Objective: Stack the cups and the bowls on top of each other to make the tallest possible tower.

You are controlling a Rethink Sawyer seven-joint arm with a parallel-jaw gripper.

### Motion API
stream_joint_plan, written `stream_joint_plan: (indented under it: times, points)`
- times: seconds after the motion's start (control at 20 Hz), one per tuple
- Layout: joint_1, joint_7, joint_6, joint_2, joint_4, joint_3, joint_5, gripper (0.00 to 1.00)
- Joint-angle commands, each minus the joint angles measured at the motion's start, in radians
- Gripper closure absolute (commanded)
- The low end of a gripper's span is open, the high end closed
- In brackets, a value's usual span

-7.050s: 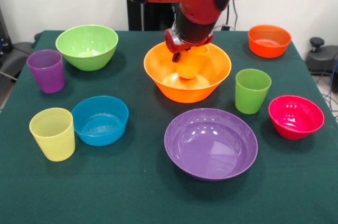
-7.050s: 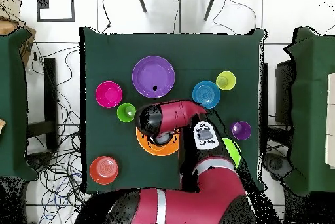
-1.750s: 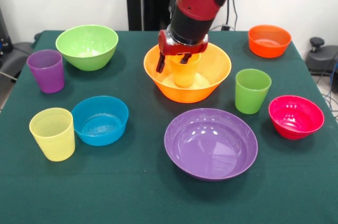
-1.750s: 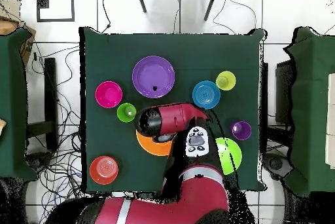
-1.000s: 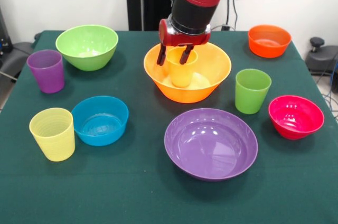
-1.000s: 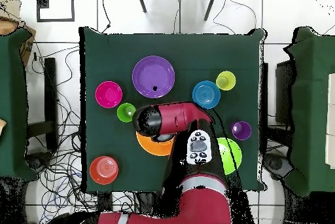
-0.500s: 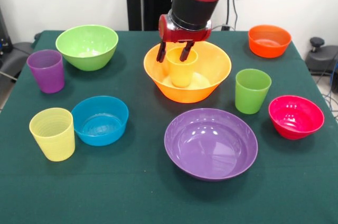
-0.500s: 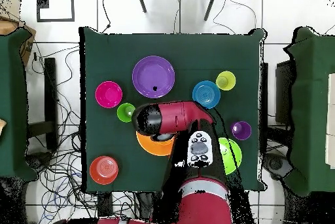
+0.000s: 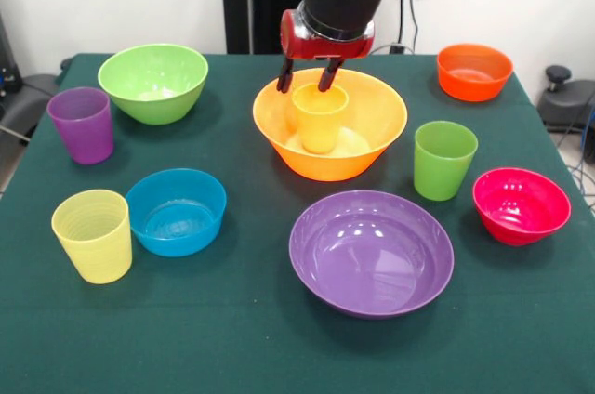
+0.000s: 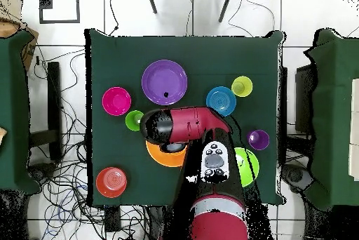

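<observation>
- Orange cup (image 9: 319, 116) stands upright inside the large orange-yellow bowl (image 9: 372, 124), near the middle of the table's far edge in the front view.
- Gripper (image 9: 306, 76) hangs just above the cup's rim, its two dark fingers spread apart and grasping nothing.
- Purple bowl (image 9: 371, 252) sits on the green table (image 9: 232, 320) toward the near edge, apart from the orange-yellow bowl.
- Green cup (image 9: 443, 160) and pink-red bowl (image 9: 521, 205) stand toward the right edge.
- Blue bowl (image 9: 176, 211) and pale yellow cup (image 9: 93, 234) sit toward the left edge.
</observation>
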Motion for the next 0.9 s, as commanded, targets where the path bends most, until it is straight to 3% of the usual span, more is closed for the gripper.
stream_joint_plan:
  times: [0.05,0.35,0.65,0.9]
  points:
    - [0.005,0.048,0.106,-0.023,0.040,0.087,0.042,0.00]
    - [-0.014,0.019,0.130,-0.045,0.042,0.095,0.052,0.00]
    - [-0.059,-0.029,0.080,-0.041,0.063,0.101,0.021,0.00]
    - [-0.083,-0.062,0.131,-0.049,0.037,0.105,0.010,0.00]
